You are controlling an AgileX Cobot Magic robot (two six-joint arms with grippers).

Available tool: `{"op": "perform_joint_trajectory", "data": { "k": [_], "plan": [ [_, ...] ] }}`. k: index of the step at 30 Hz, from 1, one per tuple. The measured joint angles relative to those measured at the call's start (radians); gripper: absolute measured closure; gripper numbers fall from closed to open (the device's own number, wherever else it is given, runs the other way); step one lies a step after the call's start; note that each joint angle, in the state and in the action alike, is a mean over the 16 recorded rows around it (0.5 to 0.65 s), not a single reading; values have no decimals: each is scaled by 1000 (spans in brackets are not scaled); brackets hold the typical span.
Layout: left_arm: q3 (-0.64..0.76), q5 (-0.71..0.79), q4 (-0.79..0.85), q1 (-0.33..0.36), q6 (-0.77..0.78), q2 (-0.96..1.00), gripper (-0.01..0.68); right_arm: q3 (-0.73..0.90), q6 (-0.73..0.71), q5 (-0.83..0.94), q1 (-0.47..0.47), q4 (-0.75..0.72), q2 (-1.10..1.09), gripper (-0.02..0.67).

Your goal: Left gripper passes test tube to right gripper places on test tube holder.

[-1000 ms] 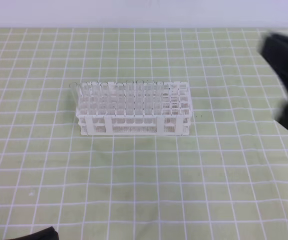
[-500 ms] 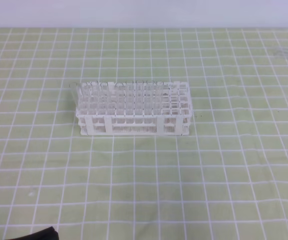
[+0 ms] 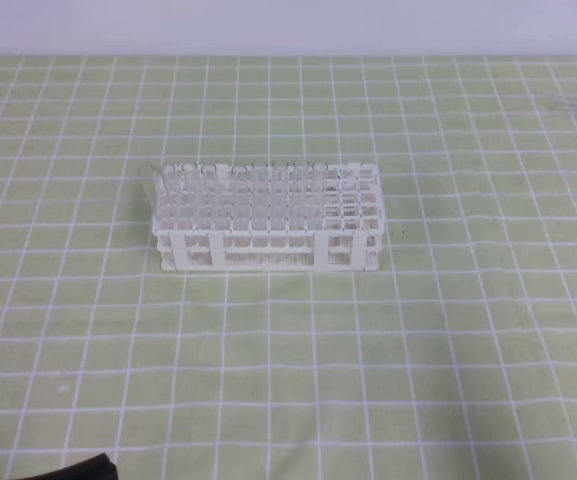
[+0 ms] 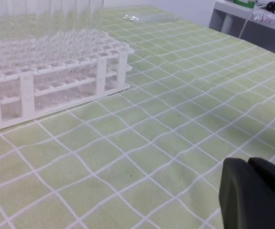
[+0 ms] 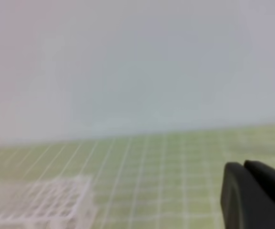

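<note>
Exterior high view shows the test tube holder standing alone a little left of the frame's centre on a green cloth ruled with white lines; no arm reaches over it, and only a dark sliver sits at the lower left edge of the frame, which I judge to belong to the left arm.

The holder is white plastic, a rectangular lattice of small square holes with open windows in its sides, its long axis running left to right across the frame; clear glass tubes stand upright in most of it, thinning toward its right end, where some holes look free.

Which of these near-invisible tubes is the one to be passed I cannot tell; a faint clear streak lies at the far right edge of the cloth, too blurred to name.

Left wrist view puts the left gripper at the lower right of the frame, its black fingers pressed close with only a hairline seam between them and nothing held; the holder lies up and to the left of those fingers, so this arm looks the nearer.

Right wrist view is blurred; the right gripper sits lower right, fingers likewise together and bare, with the holder at lower left, well apart.
</note>
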Motion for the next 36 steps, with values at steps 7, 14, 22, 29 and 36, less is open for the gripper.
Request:
{"op": "perform_joint_trajectory", "data": {
  "k": [7,14,22,29,36],
  "plan": [
    [-3,7,0,0,-1,0,675,164,0,-61,-160,35,-143,664],
    [-4,11,0,0,0,-1,676,220,-4,3,-186,34,-194,664],
    [-2,10,0,0,2,0,675,227,-18,124,-186,33,-193,664],
    [-2,11,0,0,2,0,675,227,-27,187,-186,34,-193,664],
    [-1,9,0,0,2,0,675,227,-26,196,-186,37,-193,665]
  ]
}}
